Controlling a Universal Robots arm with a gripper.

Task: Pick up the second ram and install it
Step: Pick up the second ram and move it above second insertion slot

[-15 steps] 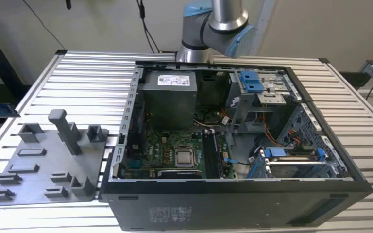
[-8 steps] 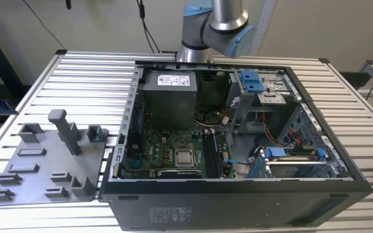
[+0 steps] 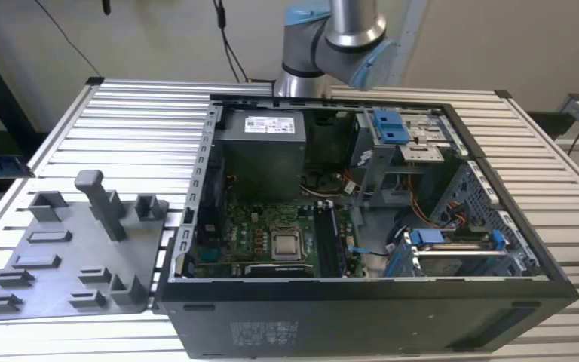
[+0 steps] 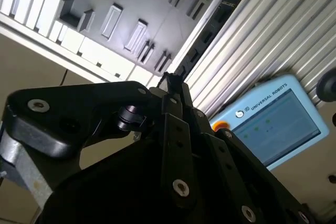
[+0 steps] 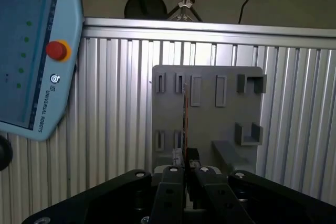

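1. Closest in, the gripper has its two black fingers drawn tight together. They pinch the second ram by one end, with no gap showing beside the stick.
2. The second ram sticks straight out past the fingertips. In the first wrist view it is edge-on, just a thin line. In the second wrist view its flat dark face runs away from the gripper.
3. Beyond the ram's free end lies the grey holder plate, with its slots and small blocks. I cannot tell how much air there is between the stick and the plate.
4. The plate rests on the ribbed metal table, which spreads out beneath the gripper.
5. Off to one side of the gripper, seen against the ribs, is a blue-edged control tablet with a red button.
6. In the exterior view, the arm rises behind the open computer case. The case stands just beside the plate, on the exterior view's right of it.
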